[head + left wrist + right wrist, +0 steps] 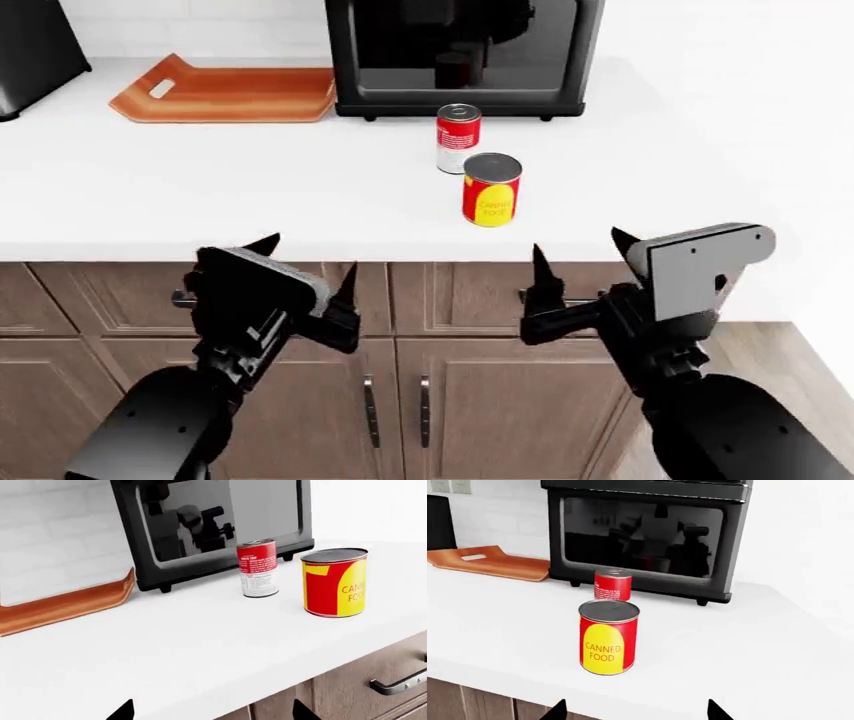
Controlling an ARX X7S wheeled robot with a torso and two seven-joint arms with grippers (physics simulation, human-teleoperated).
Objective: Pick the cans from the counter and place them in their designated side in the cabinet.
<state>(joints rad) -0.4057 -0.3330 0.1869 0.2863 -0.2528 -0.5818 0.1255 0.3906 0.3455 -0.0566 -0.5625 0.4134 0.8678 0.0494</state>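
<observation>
Two cans stand on the white counter [200, 190] in front of a black oven. The wider one is red with a yellow label [491, 189] [334, 582] [608, 637]. Just behind it stands the slimmer red and white can [458, 138] [257, 568] [612, 585]. My left gripper [311, 253] [213, 703] hangs open and empty off the counter's front edge, left of the cans. Also open and empty, my right gripper [579, 243] [637, 703] faces the yellow-labelled can from in front of the edge. Brown cabinet doors [467, 390] below the counter are shut.
A black oven with a glass door [461, 55] stands at the back of the counter, with a dim can reflection in it. An orange cutting board [227, 95] lies to its left, a dark appliance [34, 45] at the far left. Drawer fronts carry dark handles [400, 682].
</observation>
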